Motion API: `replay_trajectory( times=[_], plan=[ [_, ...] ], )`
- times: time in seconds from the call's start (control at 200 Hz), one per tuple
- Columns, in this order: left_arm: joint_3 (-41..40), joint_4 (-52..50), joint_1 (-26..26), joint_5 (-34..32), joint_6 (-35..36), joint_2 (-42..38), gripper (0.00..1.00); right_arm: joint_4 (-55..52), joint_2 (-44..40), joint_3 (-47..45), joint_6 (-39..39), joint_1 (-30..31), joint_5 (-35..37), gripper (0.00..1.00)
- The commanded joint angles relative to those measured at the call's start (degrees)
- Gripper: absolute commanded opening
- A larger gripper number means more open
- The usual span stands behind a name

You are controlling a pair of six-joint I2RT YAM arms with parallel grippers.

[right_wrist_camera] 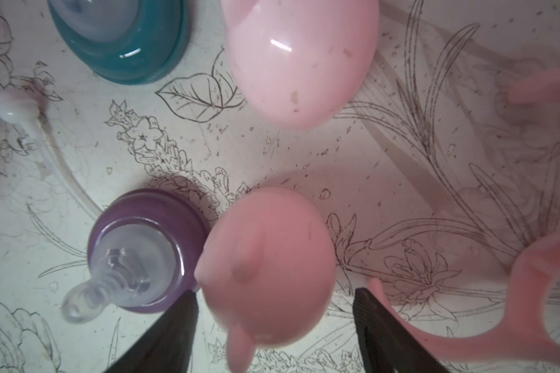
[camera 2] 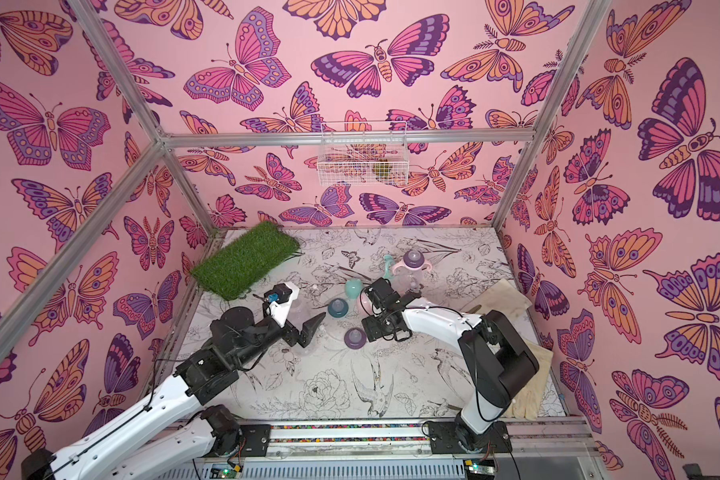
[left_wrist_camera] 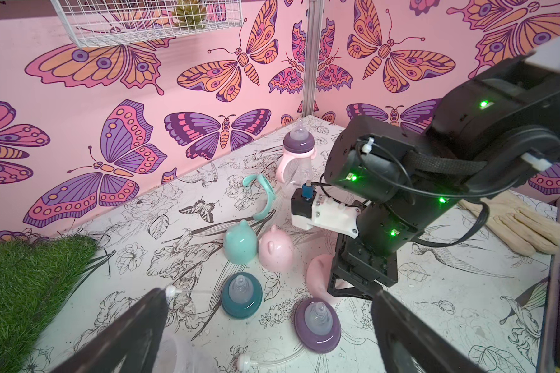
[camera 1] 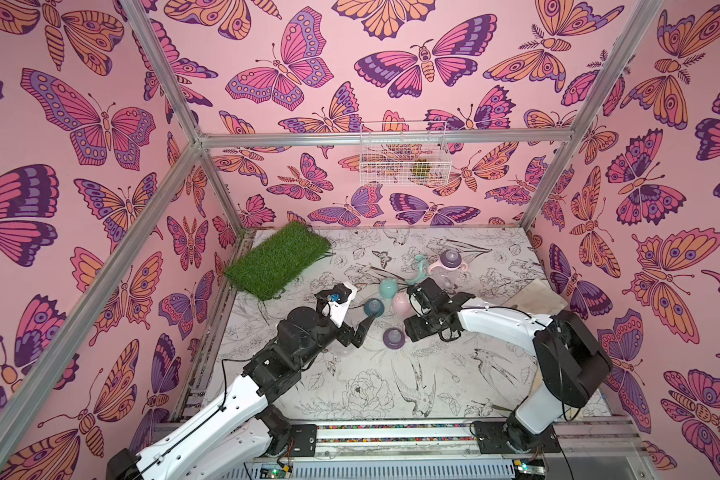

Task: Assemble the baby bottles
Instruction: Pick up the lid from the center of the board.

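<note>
Wire basket [camera 1: 375, 166] on the far wall holds a green plant [camera 1: 422, 168]. Loose collars [camera 1: 374, 307] and caps [camera 1: 388, 288] lie mid-table, one assembled bottle [camera 1: 449, 266] standing beyond. Left gripper [camera 1: 364, 332] gapes empty; right gripper [right_wrist_camera: 274, 289] straddles a pink cap [right_wrist_camera: 265, 268], jaws apart, unclamped.

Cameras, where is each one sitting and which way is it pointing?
Top views: high above the table's front edge, looking down and toward the back; left arm and right arm show.
Left wrist: on the left arm, looking across the parts at the right arm; the open left gripper's fingertips show.
Right wrist: on the right arm, looking straight down at a pink cap between the open right gripper's fingertips.
Shared: both wrist views show the purple collar and teal collar.
</note>
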Motion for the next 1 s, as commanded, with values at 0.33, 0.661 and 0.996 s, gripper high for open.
replay_trajectory(
  times=[0.33,0.661,0.996],
  plan=[
    [0.4,-1.5,0.2,-0.2,0.5,-0.5,1.00,1.4,3.7,2.9,0.1,0.4,1.4,0.82],
    [0.5,-1.9,0.2,-0.3,0.7,-0.8,1.00,1.3,5.3,4.0,-0.6,0.4,1.5,0.74],
    [0.6,-2.0,0.2,-0.1,0.7,-0.5,1.00,-1.7,3.7,4.9,-1.1,0.4,1.3,0.63]
  ],
)
